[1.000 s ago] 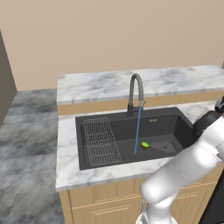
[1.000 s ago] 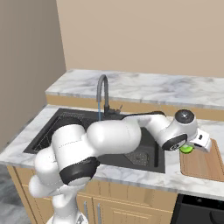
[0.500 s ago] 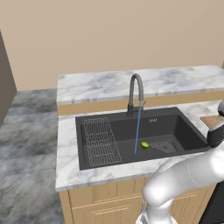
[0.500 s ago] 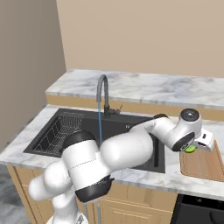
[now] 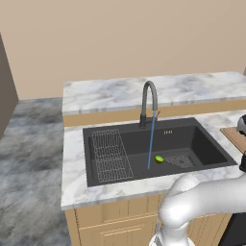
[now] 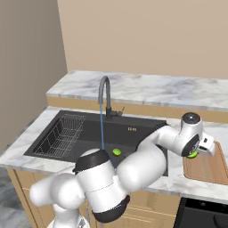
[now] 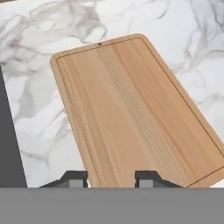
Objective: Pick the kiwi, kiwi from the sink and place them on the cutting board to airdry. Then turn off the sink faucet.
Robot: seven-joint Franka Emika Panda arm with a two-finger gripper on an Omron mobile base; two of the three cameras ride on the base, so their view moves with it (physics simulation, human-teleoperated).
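Kiwi number one, a small bright lime-green rounded fruit [image 6: 192,155], sits pinched in the dark two-finger pincer [image 6: 194,154] of the white arm, seen in the right base view. Only a sliver of green shows under the hand, so the exact seat of the fingers on it cannot be told. The pincer hangs over the near-left part of the flat brown wooden cutting board with a darker rim [image 6: 208,165], which lies on the white-and-grey marble desk [image 7: 30,100] at 3 o'clock from the sink.

In the hand view the two dark fingertips [image 7: 72,178] rise at 6 o'clock, parted by a moderate gap. The board [image 7: 135,113] runs slantwise away from them toward 12 o'clock, its wood bare.

The second lime-green kiwi [image 5: 159,158] lies on the floor of the large rectangular dark grey basin [image 5: 192,134], touching the mesh drain grate [image 5: 180,160] at the grate's 9 o'clock side. From the right base camera, that fruit [image 6: 116,152] shows just above the arm's big white joint.

A thin blue stream of water [image 5: 151,144] falls from the tall dark grey gooseneck faucet [image 5: 149,98] and lands just beside the loose kiwi, at its 9 o'clock. A wire rack insert [image 5: 110,153] lies along the basin's 9 o'clock side.
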